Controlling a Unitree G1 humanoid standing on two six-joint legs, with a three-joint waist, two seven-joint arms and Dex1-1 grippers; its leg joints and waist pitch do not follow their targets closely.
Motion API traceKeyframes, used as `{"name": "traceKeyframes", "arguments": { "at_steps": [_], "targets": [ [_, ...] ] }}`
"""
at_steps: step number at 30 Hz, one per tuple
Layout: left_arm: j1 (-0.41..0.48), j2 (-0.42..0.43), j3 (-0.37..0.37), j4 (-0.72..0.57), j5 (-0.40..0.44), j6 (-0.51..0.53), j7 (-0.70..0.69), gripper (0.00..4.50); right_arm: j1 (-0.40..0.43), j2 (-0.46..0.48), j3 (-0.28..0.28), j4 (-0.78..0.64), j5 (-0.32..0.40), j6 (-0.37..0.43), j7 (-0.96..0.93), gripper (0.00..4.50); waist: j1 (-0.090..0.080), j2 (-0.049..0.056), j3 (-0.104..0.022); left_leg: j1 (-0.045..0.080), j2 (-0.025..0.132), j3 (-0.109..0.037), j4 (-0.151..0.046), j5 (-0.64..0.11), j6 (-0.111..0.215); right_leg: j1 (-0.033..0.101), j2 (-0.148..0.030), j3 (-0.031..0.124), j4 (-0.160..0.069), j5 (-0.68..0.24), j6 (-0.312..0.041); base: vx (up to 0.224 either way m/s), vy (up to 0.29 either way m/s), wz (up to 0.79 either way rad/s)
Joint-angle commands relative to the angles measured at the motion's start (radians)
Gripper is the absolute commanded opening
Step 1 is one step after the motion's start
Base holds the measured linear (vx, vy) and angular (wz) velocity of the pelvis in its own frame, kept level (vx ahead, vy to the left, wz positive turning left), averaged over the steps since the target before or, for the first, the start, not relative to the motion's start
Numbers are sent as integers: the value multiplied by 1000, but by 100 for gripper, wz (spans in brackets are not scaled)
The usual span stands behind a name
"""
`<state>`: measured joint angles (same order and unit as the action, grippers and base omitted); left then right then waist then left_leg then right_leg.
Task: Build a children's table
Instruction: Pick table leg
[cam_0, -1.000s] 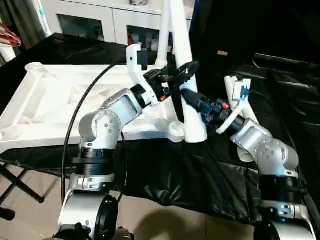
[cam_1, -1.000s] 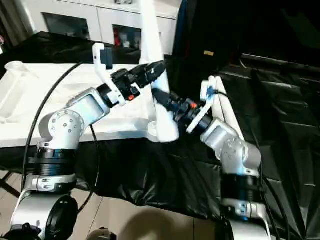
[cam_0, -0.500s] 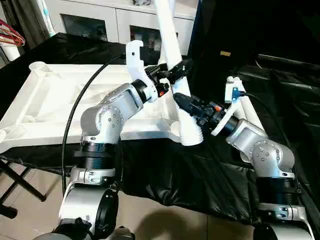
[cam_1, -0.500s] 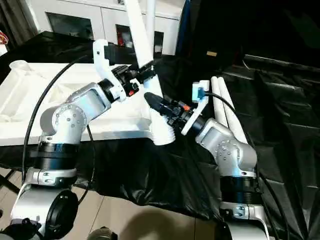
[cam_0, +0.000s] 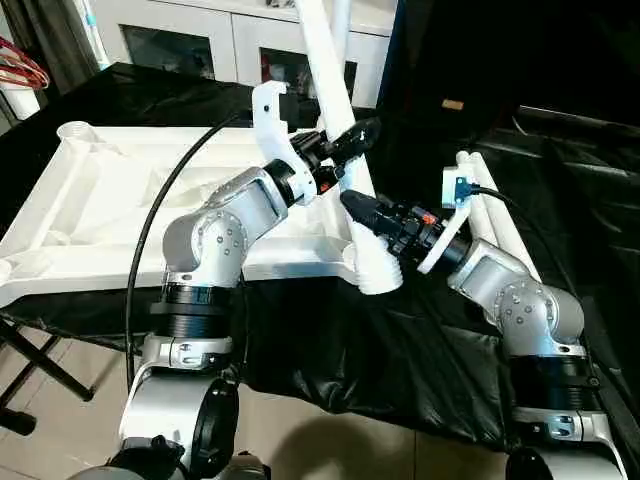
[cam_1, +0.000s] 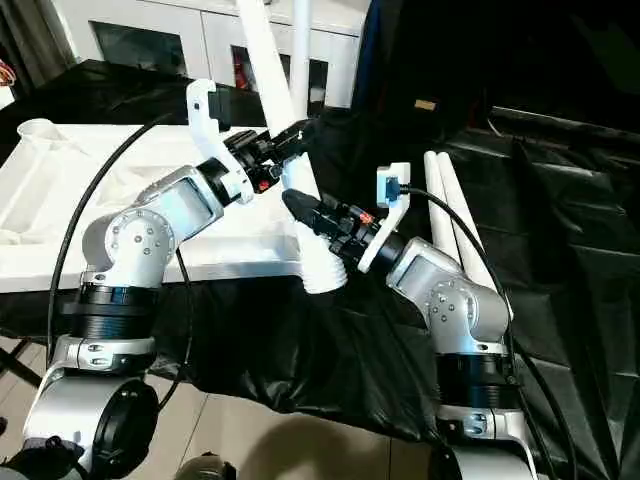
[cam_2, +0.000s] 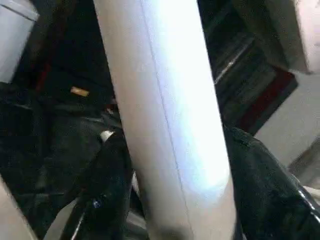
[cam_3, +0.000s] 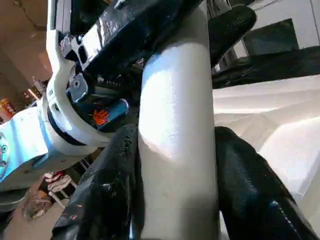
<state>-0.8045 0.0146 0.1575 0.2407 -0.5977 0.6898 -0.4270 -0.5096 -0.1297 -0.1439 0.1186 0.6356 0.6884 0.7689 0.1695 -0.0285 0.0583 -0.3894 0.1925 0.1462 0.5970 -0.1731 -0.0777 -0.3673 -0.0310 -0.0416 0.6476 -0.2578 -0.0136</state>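
Left eye view, smooth white tapered leg (cam_0: 335, 85), both black jaws clamped round it, ribbed flared end.

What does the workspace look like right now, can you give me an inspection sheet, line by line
Surface: black sheet over the work table.
Job's things: white table top lying underside up; one leg tilted above its near corner socket; two spare legs lying side by side on the sheet.
Clutter: nothing seen.
Grippers: left gripper around the leg's upper part; right gripper clamped on the leg lower down, above its flared end.
Cables: black cable arching over the table top.
Surroundings: white cabinet with glass doors behind.
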Motion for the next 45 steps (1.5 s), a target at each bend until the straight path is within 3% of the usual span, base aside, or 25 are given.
{"name": "traceKeyframes", "arguments": {
  "at_steps": [1,2,3,5,6,9,15,18,23,28,34,45],
  "targets": [
    [4,6,-20,-18,-20,1,-51,258,-8,-10,7,-26,-4,-23,-9,183,0,10,-77,21,37,-7,-60,-16,-14,55,-104,45,-58,284,-183,0,0,0],
    [8,21,-37,-22,-20,-6,-99,250,-14,-15,14,-16,-7,-19,0,183,0,10,-77,21,36,-7,-59,-19,-14,56,-105,45,-58,276,-182,0,0,0],
    [9,28,-45,-24,-20,-9,-121,240,-18,-19,17,-11,-5,-13,8,218,1,16,-77,21,36,-8,-60,-21,-15,54,-105,45,-59,270,-181,0,0,0],
    [8,40,-56,-24,-22,-13,-161,240,-26,-32,29,1,-10,-5,24,218,-2,14,-77,23,37,-8,-61,-31,-19,54,-103,44,-60,257,-175,0,0,0],
    [5,58,-72,-23,-22,-21,-213,224,-38,-53,44,16,-13,11,50,255,-2,14,-77,24,36,-7,-61,-26,-19,55,-101,44,-60,255,-176,0,0,0],
    [-3,90,-99,-23,-28,-25,-302,210,-56,-94,68,31,-17,35,103,270,-1,16,-76,24,36,-5,-60,-26,-21,53,-102,45,-60,249,-180,0,0,0],
    [-43,143,-126,-26,-65,-8,-484,186,-81,-199,144,37,-34,57,242,327,0,9,-75,22,35,-2,-58,-22,-4,54,-101,45,-57,251,-187,0,0,0],
    [-55,151,-131,-24,-87,6,-530,184,-91,-228,173,39,-36,61,291,345,0,7,-76,21,35,-2,-55,-17,8,55,-104,44,-56,246,-208,0,0,0],
    [-63,160,-152,-30,-105,29,-597,184,-101,-272,223,15,-16,86,402,345,2,5,-77,20,36,0,-53,-10,31,55,-103,43,-55,246,-222,0,0,0],
    [-65,163,-172,-33,-104,43,-631,184,-97,-307,284,2,-45,66,463,345,5,3,-77,19,37,0,-52,-9,42,53,-103,43,-55,228,-228,0,0,0],
    [-71,167,-186,-27,-98,46,-649,184,-103,-316,302,6,-56,58,490,345,6,3,-78,19,37,0,-50,-8,45,53,-103,42,-55,224,-235,0,0,0],
    [-72,167,-192,-22,-96,49,-661,184,-101,-313,314,17,-66,42,493,245,7,7,-80,19,37,-1,-48,-10,45,54,-103,42,-52,239,-246,0,0,0]
  ]
}}
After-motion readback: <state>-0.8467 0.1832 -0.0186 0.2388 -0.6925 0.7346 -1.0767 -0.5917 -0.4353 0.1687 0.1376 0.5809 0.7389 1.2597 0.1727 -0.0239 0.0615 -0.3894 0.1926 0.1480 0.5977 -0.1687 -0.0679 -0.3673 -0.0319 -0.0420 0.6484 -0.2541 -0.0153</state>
